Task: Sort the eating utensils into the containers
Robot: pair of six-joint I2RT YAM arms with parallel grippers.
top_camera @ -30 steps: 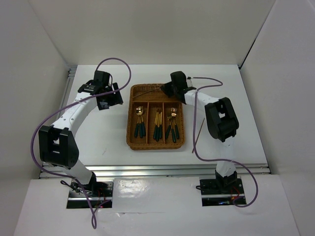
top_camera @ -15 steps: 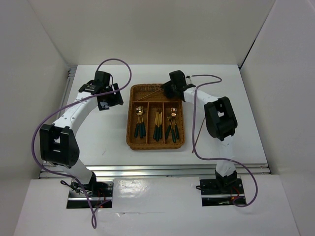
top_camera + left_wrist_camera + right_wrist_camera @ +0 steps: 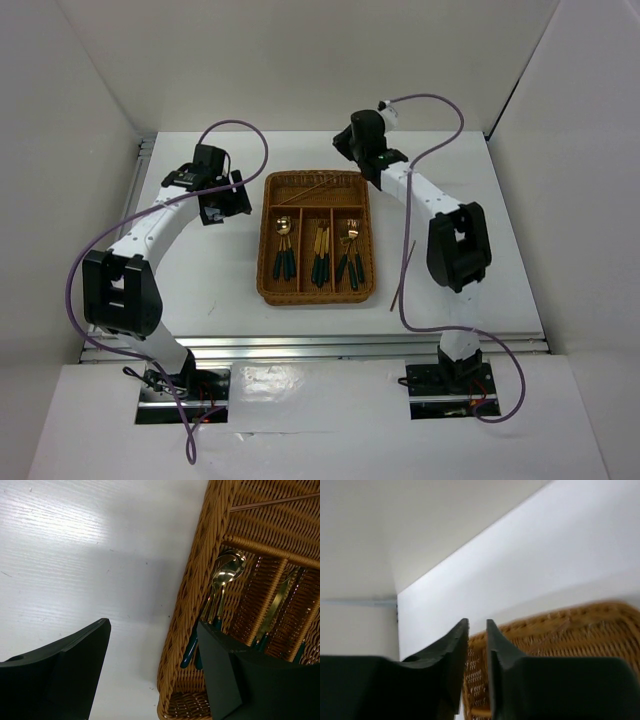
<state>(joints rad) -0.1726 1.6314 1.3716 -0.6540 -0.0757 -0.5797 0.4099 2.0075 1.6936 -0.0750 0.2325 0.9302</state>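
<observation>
Left fingers (image 3: pixel 85 655) hang wide open and empty at the wicker tray's (image 3: pixel 268 285) 10 o'clock; right fingers (image 3: pixel 452 650), narrowly parted and empty, hover beyond its 1 o'clock rim.

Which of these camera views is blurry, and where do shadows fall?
Right wrist view: blurred throughout, wicker tray soft. Left wrist view: sharp weave, a broad grey shadow on the table beside the tray. Top view: evenly lit, crisp.

No readable text, label, brand mark, number or sign shows on any surface in any of the three views.
</observation>
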